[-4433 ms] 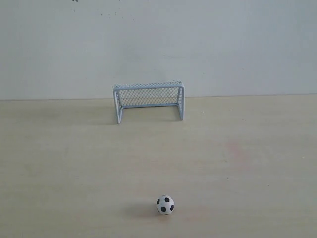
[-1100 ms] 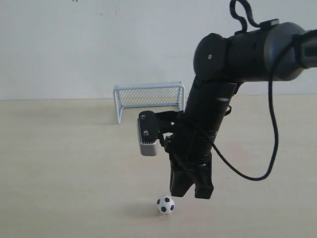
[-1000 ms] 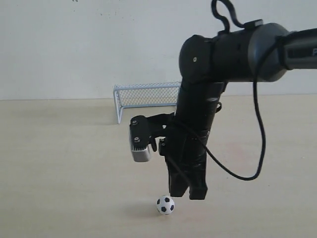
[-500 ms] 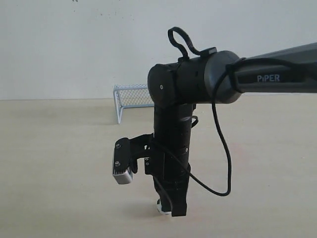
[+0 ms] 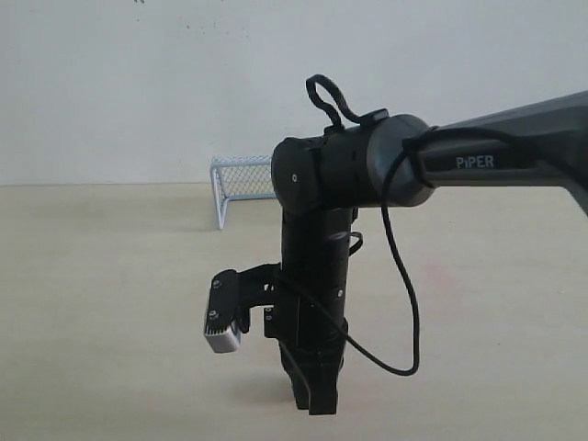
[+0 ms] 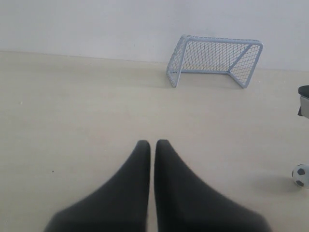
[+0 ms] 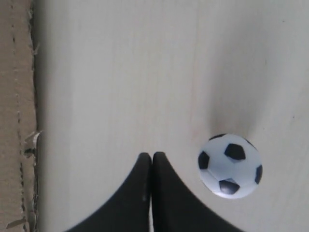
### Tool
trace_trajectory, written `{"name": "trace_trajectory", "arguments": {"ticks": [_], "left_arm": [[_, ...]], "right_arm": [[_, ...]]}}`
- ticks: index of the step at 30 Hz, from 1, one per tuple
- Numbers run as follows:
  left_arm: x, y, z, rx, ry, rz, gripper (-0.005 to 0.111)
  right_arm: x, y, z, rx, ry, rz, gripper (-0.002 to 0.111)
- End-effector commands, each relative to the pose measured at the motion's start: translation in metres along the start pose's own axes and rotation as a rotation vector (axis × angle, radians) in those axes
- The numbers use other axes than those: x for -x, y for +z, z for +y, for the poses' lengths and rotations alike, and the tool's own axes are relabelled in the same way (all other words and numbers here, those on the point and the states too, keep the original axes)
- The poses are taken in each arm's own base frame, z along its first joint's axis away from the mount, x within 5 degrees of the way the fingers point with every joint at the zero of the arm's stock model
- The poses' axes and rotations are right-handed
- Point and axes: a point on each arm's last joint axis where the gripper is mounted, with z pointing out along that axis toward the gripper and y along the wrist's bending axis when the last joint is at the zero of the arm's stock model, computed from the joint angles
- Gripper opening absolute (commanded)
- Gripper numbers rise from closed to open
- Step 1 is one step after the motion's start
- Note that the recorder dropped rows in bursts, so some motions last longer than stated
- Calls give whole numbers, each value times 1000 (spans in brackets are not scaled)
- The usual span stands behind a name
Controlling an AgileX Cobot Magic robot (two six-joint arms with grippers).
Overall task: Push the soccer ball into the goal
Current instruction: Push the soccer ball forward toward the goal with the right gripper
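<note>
Small round ball, likely light, rolls easy. No grabbing: nudge side away from goal. Just beside ball, right gripper pinched closed, empty. Also left gripper closed, empty.

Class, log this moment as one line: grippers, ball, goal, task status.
right gripper: shut, low beside soccer ball, not touching | left gripper: shut, away from ball | goal: empty | push: not yet done

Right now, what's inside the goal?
Nothing but netting: the left wrist view shows the goal empty inside. The soccer ball sits out on the table, well away from it. In the exterior view the right arm covers the right half of the goal.
</note>
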Motion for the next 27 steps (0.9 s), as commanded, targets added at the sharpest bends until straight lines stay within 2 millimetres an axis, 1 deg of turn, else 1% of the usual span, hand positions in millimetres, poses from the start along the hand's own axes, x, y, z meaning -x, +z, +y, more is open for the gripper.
{"name": "trace_trajectory", "arguments": {"ticks": [1,5,18,20,21,22,23,24,25,27], "left_arm": [[-1,0,0,4,7,-3,4],[-1,0,0,4,7,-3,4],[-1,0,0,4,7,-3,4],[-1,0,0,4,7,-3,4],[-1,0,0,4,7,-3,4],[-1,0,0,4,7,-3,4],[-1,0,0,4,7,-3,4],[-1,0,0,4,7,-3,4],[-1,0,0,4,7,-3,4],[-1,0,0,4,7,-3,4]], "right_arm": [[0,6,-2,19,-3,5,0],[-1,11,-4,29,-6,13,0],[-1,15,-5,36,8,20,0],[-6,15,-7,6,-12,74,0],[-8,14,-16,-94,22,97,0],[-8,12,-28,-231,117,88,0],[-10,5,-43,-416,263,67,0],[-13,-3,-52,-561,388,53,0],[-15,-10,-55,-627,437,50,0],[-16,-25,-52,-673,411,52,0]]}}
